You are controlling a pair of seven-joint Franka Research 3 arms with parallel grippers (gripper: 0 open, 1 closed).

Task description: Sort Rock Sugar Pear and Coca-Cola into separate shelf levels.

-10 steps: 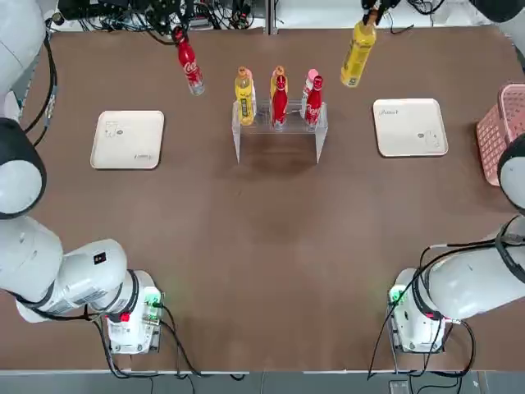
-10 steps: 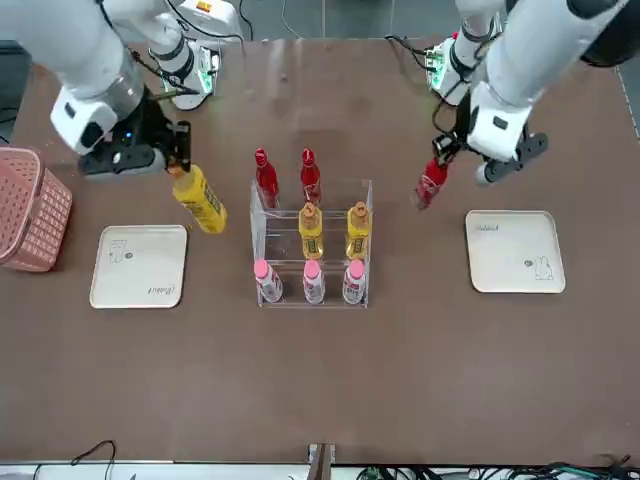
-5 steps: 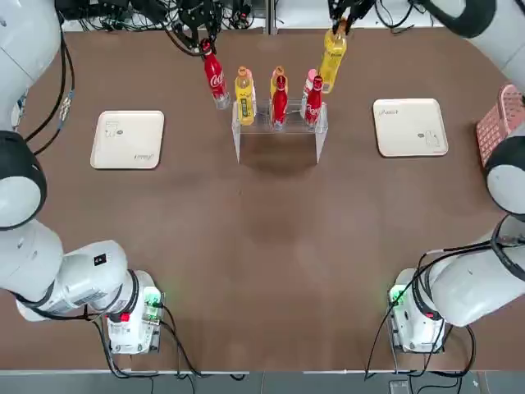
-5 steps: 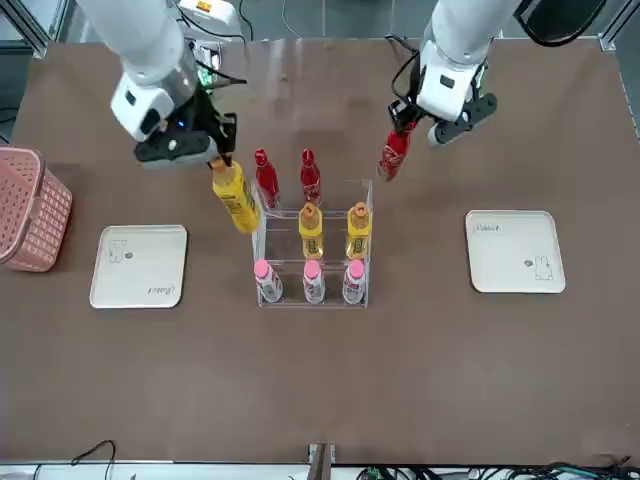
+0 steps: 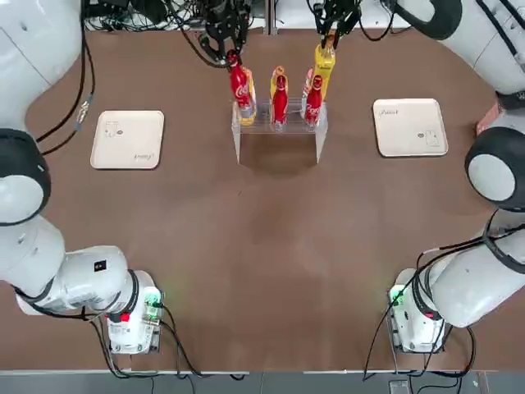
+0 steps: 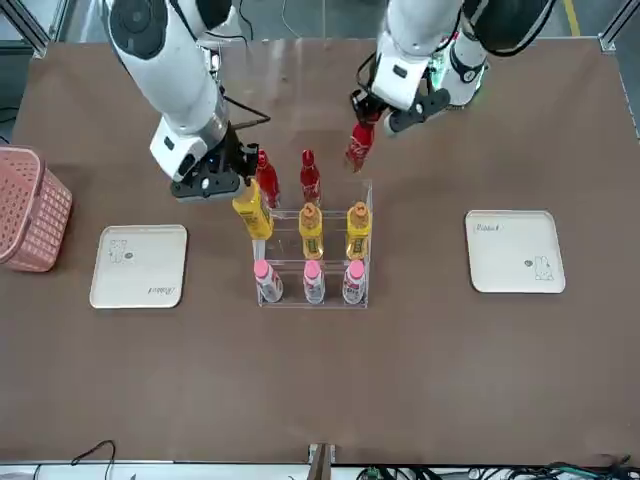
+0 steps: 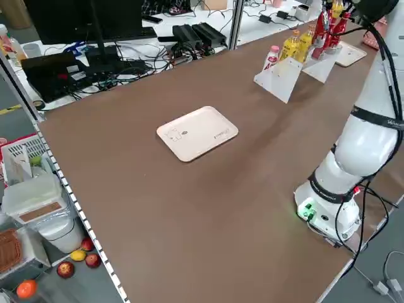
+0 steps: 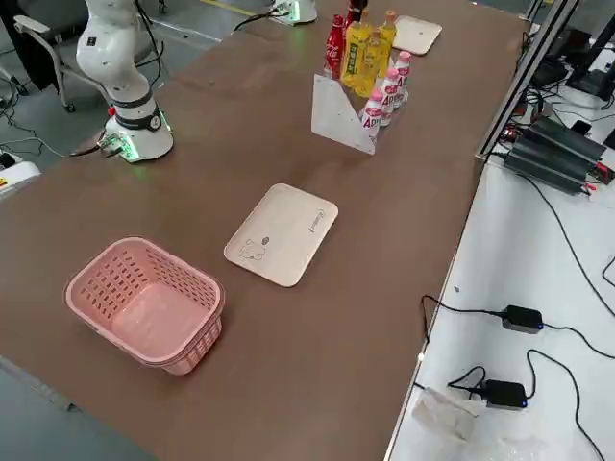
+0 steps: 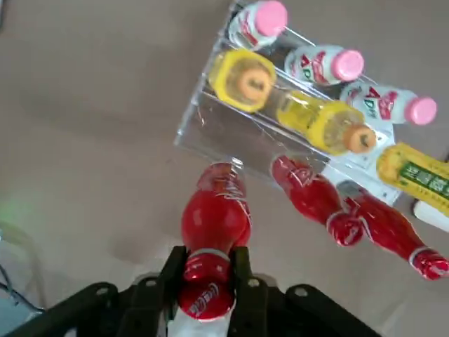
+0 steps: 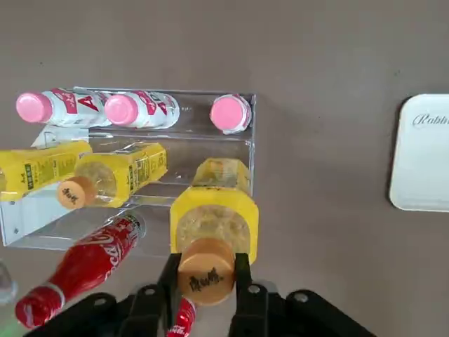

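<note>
My left gripper [image 5: 230, 43] is shut on the neck of a Coca-Cola bottle [image 5: 239, 82], which hangs tilted over the clear shelf rack [image 5: 277, 138] at its left end, above the top tier. My right gripper [image 5: 328, 23] is shut on the orange cap of a Rock Sugar Pear bottle [image 5: 321, 70], held at the rack's right end beside the middle tier. In the front view the top tier holds two Coca-Cola bottles [image 6: 311, 178], the middle tier two Rock Sugar Pear bottles [image 6: 357, 230] and the bottom tier three pink-capped bottles [image 6: 313, 282].
A white tray [image 5: 128, 139] lies left of the rack and another white tray [image 5: 410, 127] lies right of it. A pink basket [image 6: 30, 210] stands at the table's far right edge. Cables run along the table's back edge.
Both arms swung inward to the rack. The left brought its red bottle over the left end, and the right brought its yellow bottle down beside the right end.
</note>
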